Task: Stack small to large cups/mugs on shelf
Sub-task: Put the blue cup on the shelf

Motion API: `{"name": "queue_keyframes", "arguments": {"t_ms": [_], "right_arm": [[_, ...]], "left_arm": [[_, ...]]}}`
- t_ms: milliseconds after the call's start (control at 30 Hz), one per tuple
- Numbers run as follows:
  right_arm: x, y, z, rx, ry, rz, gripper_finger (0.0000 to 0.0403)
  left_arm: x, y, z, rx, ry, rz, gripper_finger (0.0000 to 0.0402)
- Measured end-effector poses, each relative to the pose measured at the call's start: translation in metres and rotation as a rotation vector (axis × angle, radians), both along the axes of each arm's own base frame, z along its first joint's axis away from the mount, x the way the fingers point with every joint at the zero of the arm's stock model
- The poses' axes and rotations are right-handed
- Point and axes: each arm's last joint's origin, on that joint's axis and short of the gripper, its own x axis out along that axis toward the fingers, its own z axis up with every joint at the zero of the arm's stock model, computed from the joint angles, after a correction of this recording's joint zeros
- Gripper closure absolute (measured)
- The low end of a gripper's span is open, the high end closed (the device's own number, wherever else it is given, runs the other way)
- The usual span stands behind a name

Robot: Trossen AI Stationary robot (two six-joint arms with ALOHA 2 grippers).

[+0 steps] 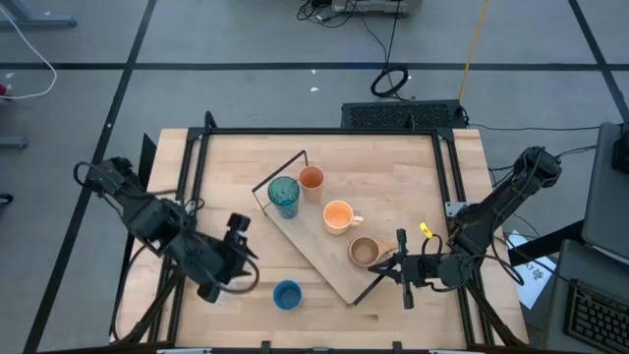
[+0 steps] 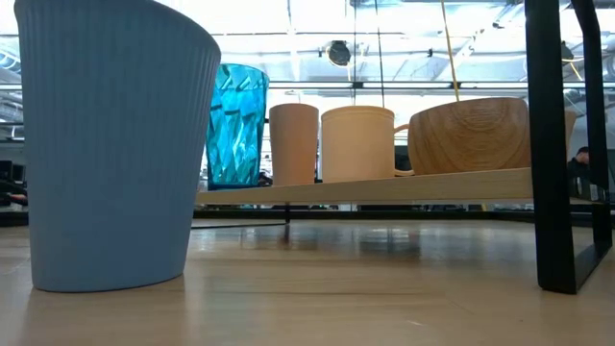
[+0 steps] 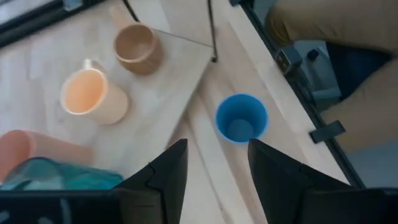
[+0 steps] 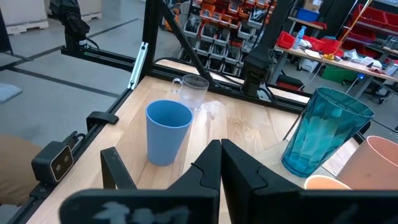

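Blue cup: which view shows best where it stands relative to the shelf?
The high view: the blue cup stands on the table, off the shelf. The left wrist view looks into it beside the shelf's edge, the right wrist view shows it upright, and the low view shows only its ribbed side.

Table [image 1: 236,157] bears shelf [image 1: 314,246], blue cup [image 1: 287,294]; shelf carries four cups.

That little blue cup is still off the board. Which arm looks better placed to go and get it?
The left, I'd judge. The left gripper hangs part open, well above and to the left of the blue cup, which its wrist camera sees just ahead. The right gripper is shut, beyond the shelf's far end.
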Motion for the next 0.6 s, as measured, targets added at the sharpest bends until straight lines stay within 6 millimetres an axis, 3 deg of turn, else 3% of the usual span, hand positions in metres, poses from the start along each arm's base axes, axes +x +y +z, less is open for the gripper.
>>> {"name": "queue_keyframes", "arguments": {"t_ms": [200,467,600], "right_arm": [[0.0,0.0,0.0,0.003,-0.003,0.0,0.0403],[0.0,0.0,0.001,0.005,-0.005,0.0,0.0403],[0.0,0.0,0.001,0.004,-0.005,0.0,0.0403]], "left_arm": [[0.012,-0.014,-0.011,-0.002,0.098,-0.026,0.0232],[0.036,-0.023,0.022,0.06,0.141,-0.041,0.0232],[0.051,-0.027,0.028,0.065,0.2,-0.067,0.0232]]}}
